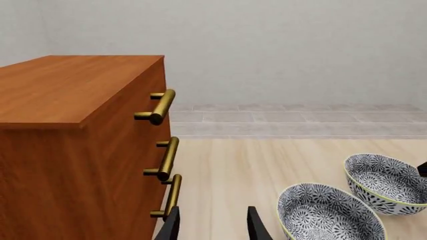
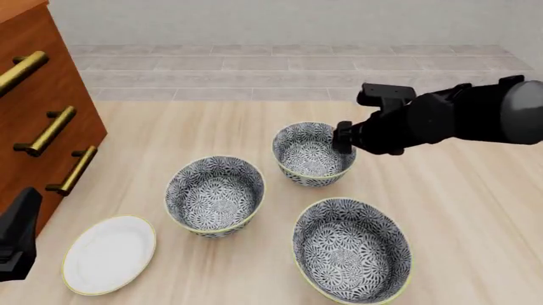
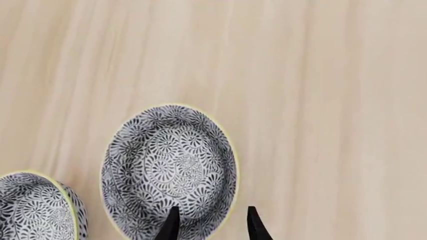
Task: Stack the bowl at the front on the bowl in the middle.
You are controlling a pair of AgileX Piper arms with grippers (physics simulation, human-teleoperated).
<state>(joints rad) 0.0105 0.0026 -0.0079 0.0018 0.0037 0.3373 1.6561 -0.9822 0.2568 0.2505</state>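
The front bowl (image 2: 311, 152) is sitting upright on the bench (image 2: 458, 210), farthest from the arms, just beyond and to the right of the middle bowl (image 2: 213, 194), with a narrow gap between them. A third, wider-looking bowl (image 2: 352, 249) is lying nearest on the right, and a white plate (image 2: 110, 254) is resting near left, beside the drawers (image 2: 42, 127). The right gripper (image 3: 212, 226) is hovering over the front bowl's right rim with its fingers spread apart and gripping nothing; in the right wrist view one finger is lining up over the inside wall and the other over the outside. The left gripper (image 1: 213, 227) is waiting near left by the drawers, likewise spread wide and empty. The bowl is looking like glazed ceramic: stiff, fairly heavy for a pinch hold, smooth and probably slippery, and likely to chip if dropped or knocked against the middle bowl. The thin rim and steep wall are offering the only real hold, so I am judging that pinching the right wall, one finger inside and one outside, is the sensible grip, with a level lift so the bowl is not swinging. In the front view the right arm is covering the fingertips and part of the rim, so how high they are standing above it is staying unclear; the wrist view is cutting off the bowl's nearest edge.
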